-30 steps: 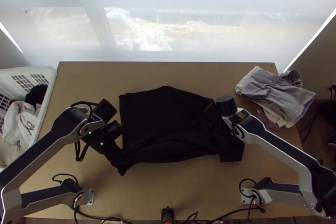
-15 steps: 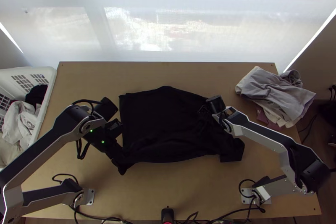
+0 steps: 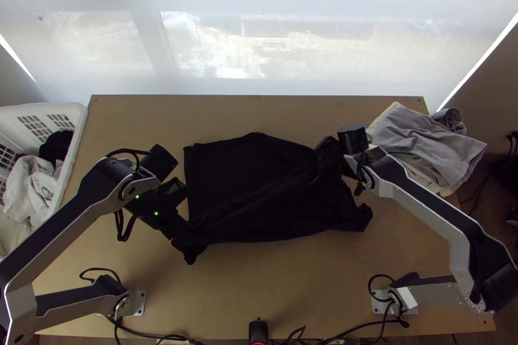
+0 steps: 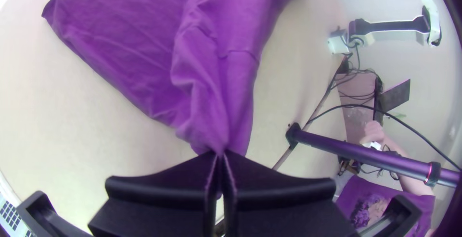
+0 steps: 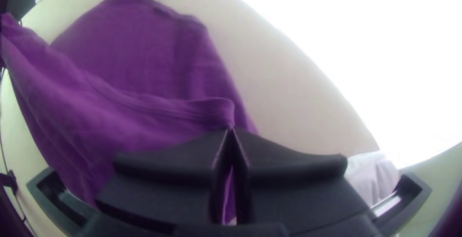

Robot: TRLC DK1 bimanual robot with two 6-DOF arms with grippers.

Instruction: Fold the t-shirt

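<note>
The t-shirt (image 3: 226,177) lies across the middle of the worktop (image 3: 278,287), with one part drawn over the rest. The left gripper (image 3: 182,240) has its jaws closed on a bunched end of it — the right gripper's (image 3: 325,154) jaws pinch an edge (which edge, I can't tell). Pale garments (image 3: 434,144) lie heaped near the right gripper.

The right gripper (image 3: 330,151) first shifted toward the middle, then swung outward and away from the arms' bases, toward the grey clothes (image 3: 447,147). The black t-shirt's (image 3: 239,183) near edge was drawn farther up the table (image 3: 272,293), its squared near-right corner shrank to a rounded bunch, and a diagonal ridge rose across the cloth. The left gripper (image 3: 178,240) moved slightly.
</note>
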